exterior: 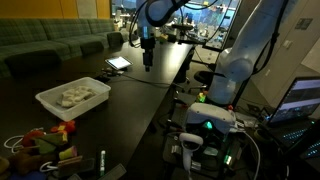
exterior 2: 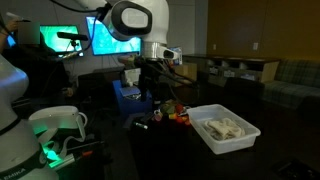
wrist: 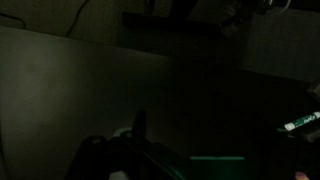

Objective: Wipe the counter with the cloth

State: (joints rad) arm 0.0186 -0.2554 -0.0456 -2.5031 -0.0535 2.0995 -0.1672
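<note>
The room is dark. A pale crumpled cloth (exterior: 71, 96) lies inside a white bin (exterior: 50, 104) on the long black counter (exterior: 130, 110). The cloth (exterior 2: 222, 126) and the bin (exterior 2: 243, 140) show in both exterior views. My gripper (exterior: 147, 64) hangs tips down above the far part of the counter, well away from the bin, and holds nothing. It also shows in an exterior view (exterior 2: 150, 92). The wrist view is almost black. Only one dark finger (wrist: 140, 120) stands out, set well to one side, so the jaws look open.
Colourful toys and small objects (exterior: 45, 145) lie near the counter's near end, beside the bin; they also show in an exterior view (exterior 2: 176, 113). A lit tablet (exterior: 118, 63) lies near the gripper. Green-lit equipment (exterior: 205, 125) stands beside the counter. A sofa (exterior: 50, 45) runs behind.
</note>
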